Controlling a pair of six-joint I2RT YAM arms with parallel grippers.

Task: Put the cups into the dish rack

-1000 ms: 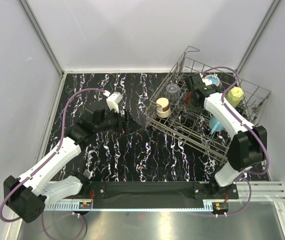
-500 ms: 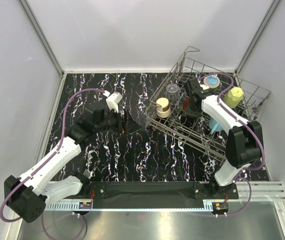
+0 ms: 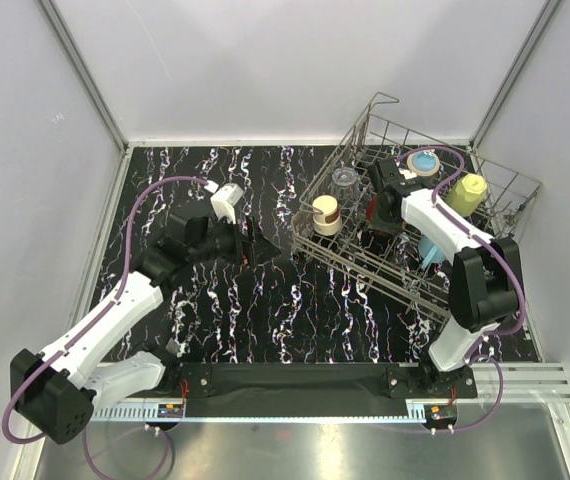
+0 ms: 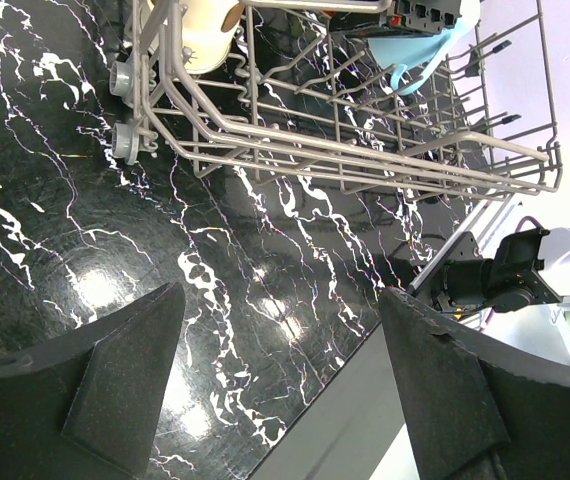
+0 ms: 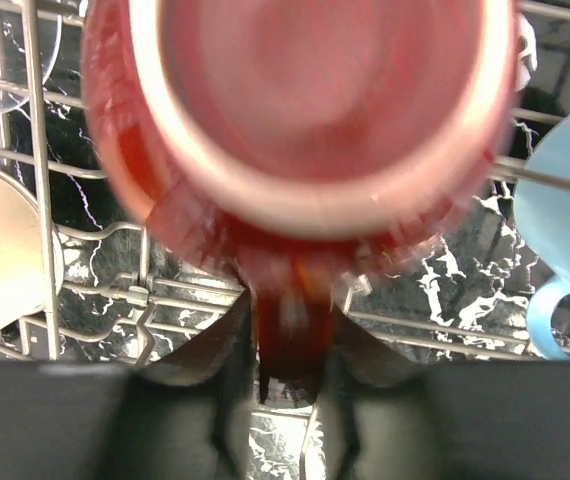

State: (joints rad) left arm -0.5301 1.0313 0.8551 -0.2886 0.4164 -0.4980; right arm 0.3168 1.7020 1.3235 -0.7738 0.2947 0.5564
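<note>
Chiefly, the risk is a swing: right gripper (image 5: 290, 345) is pinched shut on the handle only of the red mug (image 5: 305, 110), so the heavy body could pivot about that narrow hold and slip. Mug body sits beyond the fingertips, base and pale foot ring facing the wrist camera, handle running back between the two fingers (image 5: 230, 350); outline blurred, so exact tilt can't be read. From above, the mug (image 3: 372, 211) is low inside the dish rack (image 3: 510, 182), mid-basket. Second risk is a rim catching a wire or tine on the way down, leaving it cocked. Third is crowding: light-blue mug (image 5: 565, 240) is just beside it on one side and cream-brown cup (image 5: 5, 265) near on the other, so a sideways drift could knock either. A release while tilted would probably tip it. Left gripper (image 4: 280, 340) hangs wide open and empty over the black marbled table (image 3: 265, 300), near the rack's corner, holding nothing.
</note>
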